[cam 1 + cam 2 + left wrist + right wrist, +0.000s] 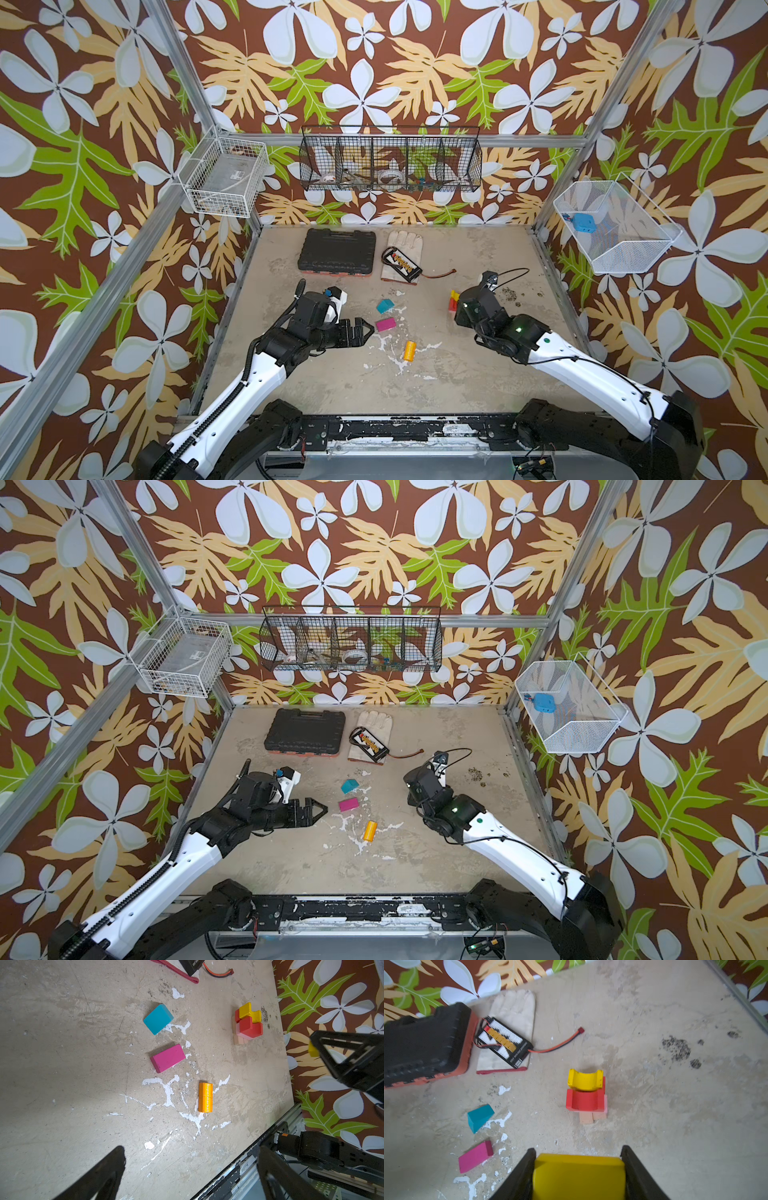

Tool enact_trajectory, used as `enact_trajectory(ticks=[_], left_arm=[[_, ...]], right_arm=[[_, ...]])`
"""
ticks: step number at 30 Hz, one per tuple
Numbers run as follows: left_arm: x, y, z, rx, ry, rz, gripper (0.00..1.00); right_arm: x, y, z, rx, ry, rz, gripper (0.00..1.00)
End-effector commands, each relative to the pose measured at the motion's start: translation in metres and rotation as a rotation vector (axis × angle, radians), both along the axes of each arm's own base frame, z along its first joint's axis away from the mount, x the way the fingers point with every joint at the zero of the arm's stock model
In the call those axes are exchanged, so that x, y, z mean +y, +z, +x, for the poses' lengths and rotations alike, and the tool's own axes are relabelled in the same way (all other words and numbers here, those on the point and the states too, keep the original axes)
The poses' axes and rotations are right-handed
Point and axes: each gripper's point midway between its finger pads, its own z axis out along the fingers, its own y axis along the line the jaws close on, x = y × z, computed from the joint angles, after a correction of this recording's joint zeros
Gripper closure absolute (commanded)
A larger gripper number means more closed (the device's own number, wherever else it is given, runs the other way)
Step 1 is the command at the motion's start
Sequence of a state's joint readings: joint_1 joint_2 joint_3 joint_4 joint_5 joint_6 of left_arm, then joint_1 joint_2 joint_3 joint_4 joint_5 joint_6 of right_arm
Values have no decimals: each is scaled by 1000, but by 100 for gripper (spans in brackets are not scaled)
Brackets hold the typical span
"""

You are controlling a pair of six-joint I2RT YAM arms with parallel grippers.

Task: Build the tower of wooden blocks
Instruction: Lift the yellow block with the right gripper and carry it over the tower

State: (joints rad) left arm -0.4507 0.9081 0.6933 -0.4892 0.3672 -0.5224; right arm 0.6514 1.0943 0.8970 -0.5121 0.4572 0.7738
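The tower (pixel 585 1095) is found on the right part of the counter (pixel 457 374). It is made up of tan pieces at the bottom, a pink layer, a red arch-shaped block and a yellow arch-shaped block at the top. In a top view it (pixel 452 305) is half hidden by the right arm's wrist.

A yellow block (pixel 578 1176) is clamped between the two fingers of the right pincer (pixel 578 1148), which is closed to about half its width on it. The block is held above the counter, near the tower but apart from it.

Three loose wood blocks are seen lying toward the middle of the counter, none touching another: a teal block (pixel 158 1018), a magenta block (pixel 168 1058) and an orange cylinder (pixel 205 1097) printed with the word "Supermarket".

The left pincer (pixel 370 328) is spread fully wide with nothing held in it. It is held well above the counter, short of the magenta block, with its tips pointed toward that block.

At the far edge of the counter a black tool case (pixel 336 251) is laid beside a pale glove (pixel 405 243), and a black battery pack (pixel 401 264) is rested on the glove.
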Motion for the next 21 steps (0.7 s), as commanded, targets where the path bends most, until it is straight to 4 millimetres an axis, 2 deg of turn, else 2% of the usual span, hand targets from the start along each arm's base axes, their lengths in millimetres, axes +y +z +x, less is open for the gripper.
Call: enact_trajectory(ticks=[1,4,6,9,12,21], left_arm=[[0,1,3,-17,3,3,0],[0,2,2,-16,-1,0,0],[0,3,2,-23,1,0,0],[0,3,2,-21,1,-1,0],[-1,1,2,-13,-6,-2,0],[-14,5,-7,-11,-82,-68,0]], right_arm=[[-7,21,7,2,87,-77,59],[-18,39,29,-11,88,-111,60],[-28,39,43,4,59,-140,60],[-35,21,65,77,37,-133,66],[-30,1,79,146,46,-83,69],[-28,-39,100,214,25,-133,69]])
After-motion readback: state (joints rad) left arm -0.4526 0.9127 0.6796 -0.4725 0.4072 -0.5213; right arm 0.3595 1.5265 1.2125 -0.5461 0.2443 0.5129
